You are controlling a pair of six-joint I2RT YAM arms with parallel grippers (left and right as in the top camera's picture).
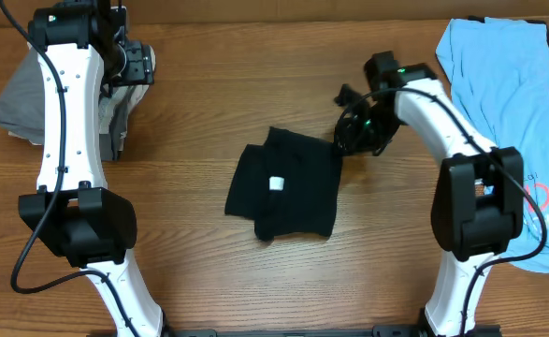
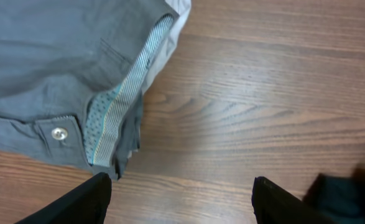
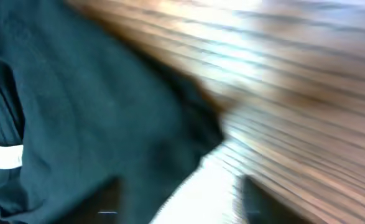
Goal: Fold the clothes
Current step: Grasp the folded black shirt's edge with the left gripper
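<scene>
Wooden table (image 1: 255, 281), folded black T-shirt (image 1: 288, 187) — right gripper (image 1: 347, 139) at its corner

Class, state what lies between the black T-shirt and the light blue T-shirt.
In the overhead view, only the right arm crosses the bare table between the black T-shirt and the light blue T-shirt.

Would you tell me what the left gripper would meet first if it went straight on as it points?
Probably the bare wooden table, just beside the grey garment; the left gripper has nothing between its open fingers, though depth is unclear.
</scene>
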